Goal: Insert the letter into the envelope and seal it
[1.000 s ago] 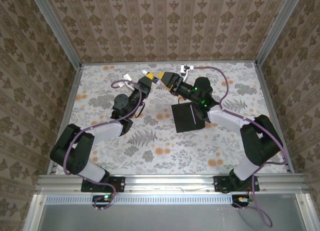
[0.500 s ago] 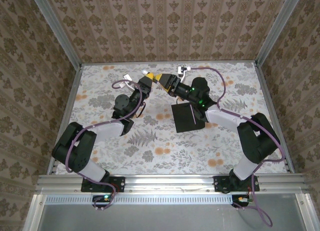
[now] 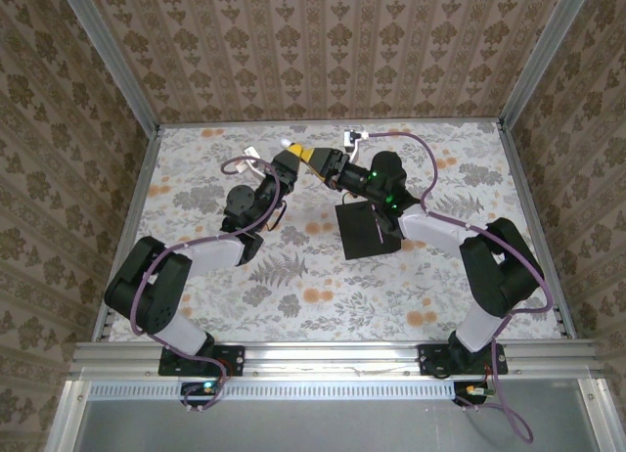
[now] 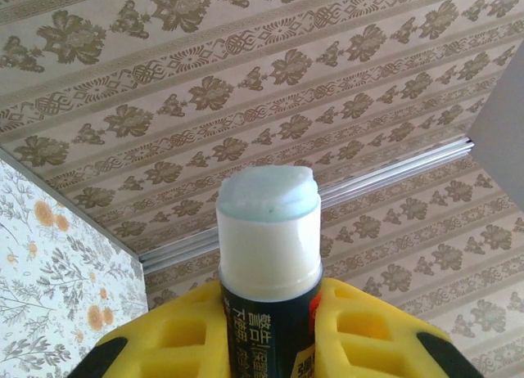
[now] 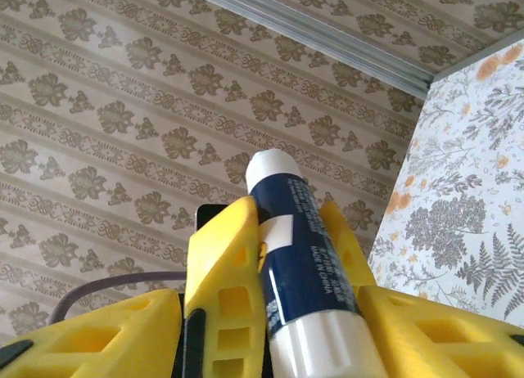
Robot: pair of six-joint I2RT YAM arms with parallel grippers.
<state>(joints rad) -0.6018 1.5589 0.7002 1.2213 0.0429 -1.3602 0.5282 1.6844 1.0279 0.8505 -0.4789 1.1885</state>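
the left gripper (image 3: 290,158) is clamped on a small white-and-blue tube (image 4: 269,231). it grips the dark printed body crosswise, so the open end, a white collar topped with pale glue, sticks up past its yellow fingers (image 4: 164,337). it hangs above the far middle of the flowered desk (image 3: 196,188), close beside the right gripper (image 3: 311,156). in the right wrist view the tube runs away from the camera with two yellow fingers hugging its blue body. the right gripper's own fingers (image 5: 90,337) stand wide on either side of its white near end; whether they touch it i cannot tell. the black envelope (image 3: 360,237) lies flat on the desk right of centre, its far right corner under the right arm, apart from both grippers.
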